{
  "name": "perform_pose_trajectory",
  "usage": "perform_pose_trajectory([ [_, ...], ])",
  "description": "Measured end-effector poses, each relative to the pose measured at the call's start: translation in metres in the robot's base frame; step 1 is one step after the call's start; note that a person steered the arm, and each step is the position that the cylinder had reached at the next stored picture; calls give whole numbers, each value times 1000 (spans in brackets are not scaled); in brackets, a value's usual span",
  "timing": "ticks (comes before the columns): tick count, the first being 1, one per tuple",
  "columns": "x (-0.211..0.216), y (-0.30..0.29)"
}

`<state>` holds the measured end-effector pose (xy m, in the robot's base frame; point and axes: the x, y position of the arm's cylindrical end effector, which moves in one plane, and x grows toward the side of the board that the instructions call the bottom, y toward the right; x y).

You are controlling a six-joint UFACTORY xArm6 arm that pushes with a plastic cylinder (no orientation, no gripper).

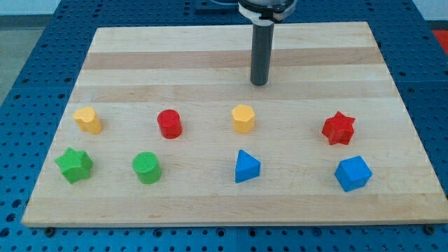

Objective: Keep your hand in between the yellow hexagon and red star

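Observation:
The yellow hexagon (243, 118) sits near the board's middle. The red star (339, 128) sits toward the view's right, level with it. My tip (260, 83) rests on the board above and slightly right of the yellow hexagon, well up and left of the red star. It touches no block.
A wooden board (210, 42) on a blue pegboard table. A yellow block (88, 120) and a red cylinder (169, 123) lie left in the same row. Below are a green star (74, 165), a green cylinder (147, 168), a blue triangle (246, 166) and a blue cube (352, 173).

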<state>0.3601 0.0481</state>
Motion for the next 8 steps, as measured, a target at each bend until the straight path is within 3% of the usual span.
perform_pose_trajectory([
  [6,11,17],
  [8,58,21],
])
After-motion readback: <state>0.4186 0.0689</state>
